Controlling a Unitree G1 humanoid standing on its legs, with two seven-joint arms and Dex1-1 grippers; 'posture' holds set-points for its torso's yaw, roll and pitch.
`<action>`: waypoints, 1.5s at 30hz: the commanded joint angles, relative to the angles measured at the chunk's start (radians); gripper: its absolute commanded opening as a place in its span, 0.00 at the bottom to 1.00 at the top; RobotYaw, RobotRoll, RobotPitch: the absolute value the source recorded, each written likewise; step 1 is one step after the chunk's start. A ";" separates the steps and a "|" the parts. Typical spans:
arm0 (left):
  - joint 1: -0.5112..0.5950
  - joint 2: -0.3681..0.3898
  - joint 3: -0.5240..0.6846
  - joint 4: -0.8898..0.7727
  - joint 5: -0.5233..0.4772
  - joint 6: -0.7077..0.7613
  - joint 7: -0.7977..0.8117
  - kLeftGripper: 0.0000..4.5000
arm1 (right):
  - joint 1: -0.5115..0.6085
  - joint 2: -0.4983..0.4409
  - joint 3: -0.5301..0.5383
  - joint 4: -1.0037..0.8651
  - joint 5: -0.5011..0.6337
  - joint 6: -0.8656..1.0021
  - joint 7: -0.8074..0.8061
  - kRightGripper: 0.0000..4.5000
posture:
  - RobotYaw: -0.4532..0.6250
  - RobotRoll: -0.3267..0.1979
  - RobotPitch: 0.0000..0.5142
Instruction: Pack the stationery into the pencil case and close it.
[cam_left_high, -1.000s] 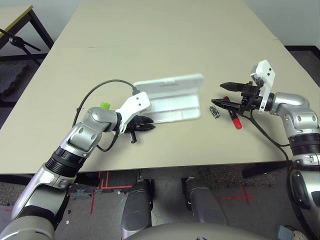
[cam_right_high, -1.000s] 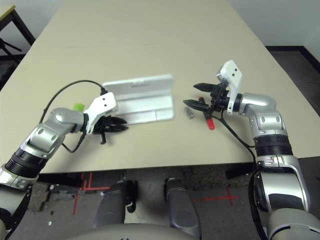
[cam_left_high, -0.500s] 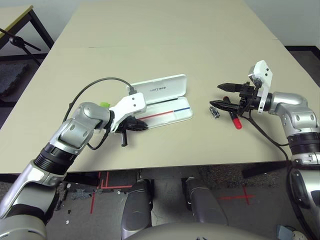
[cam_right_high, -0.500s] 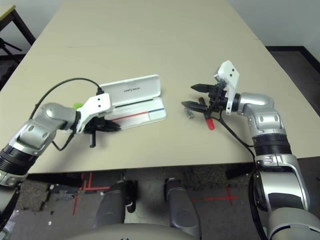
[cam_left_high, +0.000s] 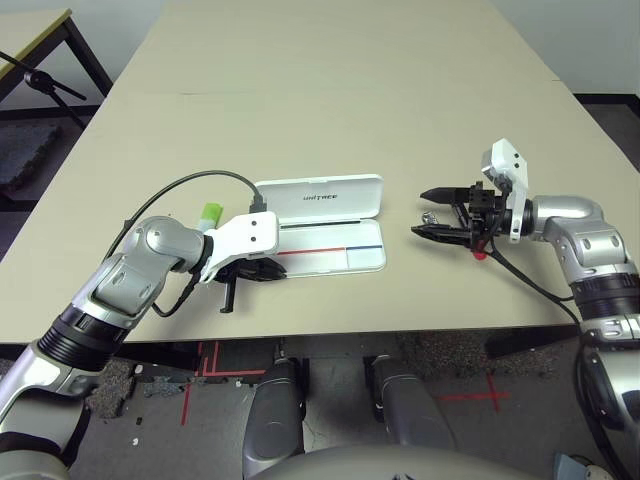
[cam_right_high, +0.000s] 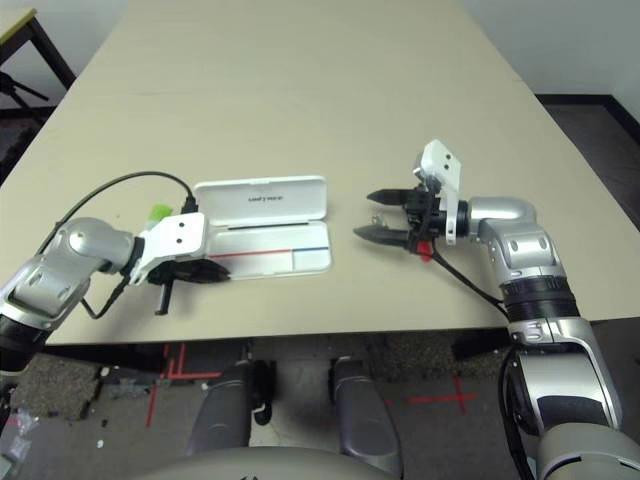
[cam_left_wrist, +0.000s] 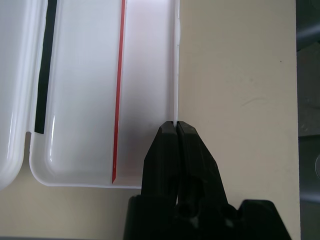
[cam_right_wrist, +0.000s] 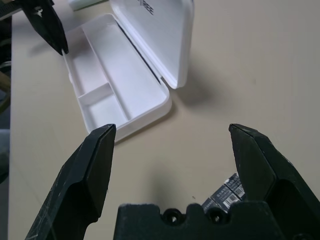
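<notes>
The white pencil case (cam_left_high: 340, 256) lies open in the middle of the table. Its lid (cam_left_high: 320, 197) stands tilted up on the far side, and a red-and-blue stripe runs along the tray. My left gripper (cam_left_high: 262, 271) is shut, with its tips against the tray's near rim (cam_left_wrist: 176, 100) at the left end. A white stick with a lime-green cap (cam_left_high: 211, 213) lies just left of the case. My right gripper (cam_left_high: 422, 212) stands open to the right of the case, pointing at it, with nothing between its fingers. The red-and-black marker (cam_left_high: 481, 254) lies under it, mostly hidden.
A black cable (cam_left_high: 190, 185) loops from my left wrist over the table. The table's near edge runs close below the case. Bare tabletop stretches beyond the case and between it and the right gripper. A dark stand (cam_left_high: 45, 82) stands off the table at far left.
The open case has moved towards the near edge and slightly left. My left gripper has drawn back towards the near left. My right gripper has moved left over the marker, towards the case.
</notes>
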 joint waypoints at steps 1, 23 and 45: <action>0.014 -0.009 0.000 -0.002 0.006 -0.003 -0.003 0.00 | 0.016 -0.014 0.013 -0.025 0.004 0.011 0.012 1.00 | 0.41 0.62 0.30; -0.005 0.091 0.309 -0.288 -0.228 0.161 0.024 0.99 | -0.029 -0.005 -0.092 -0.082 0.169 0.191 -0.001 1.00 | 0.43 0.62 0.30; -0.052 0.092 0.315 -0.226 -0.241 0.170 0.057 0.99 | -0.060 -0.008 -0.266 -0.261 0.203 0.836 -0.833 1.00 | 0.37 0.62 0.33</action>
